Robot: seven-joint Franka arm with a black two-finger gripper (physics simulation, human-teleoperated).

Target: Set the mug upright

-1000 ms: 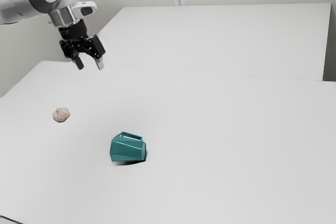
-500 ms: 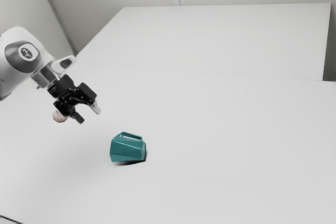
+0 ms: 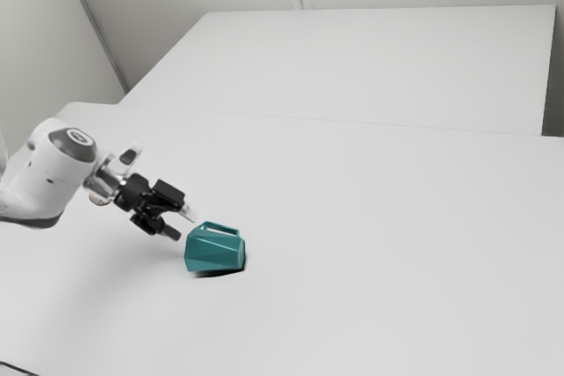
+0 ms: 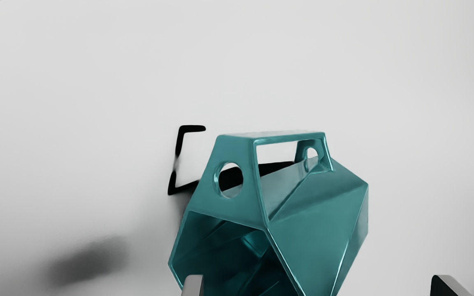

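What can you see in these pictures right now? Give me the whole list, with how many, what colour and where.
Faceted, glossy mug with an angular handle: one, teal, lying on its side on the table, handle up, mouth toward the gripper
Small rounded object: one, pale brownish, mostly hidden behind the arm
Smooth, broad table: one, white, under the mug
Flat, broad surface: one, white, beyond the table's far edge
Thin line, perhaps a cord: one, dark, at the exterior view's lower left corner
Plain room walls: at least two, pale grey, behind everything
Jointed robot arm: one, white and grey, from the exterior view's left
Two-finger gripper: one, black with grey fingertips, open, by the mug's mouth
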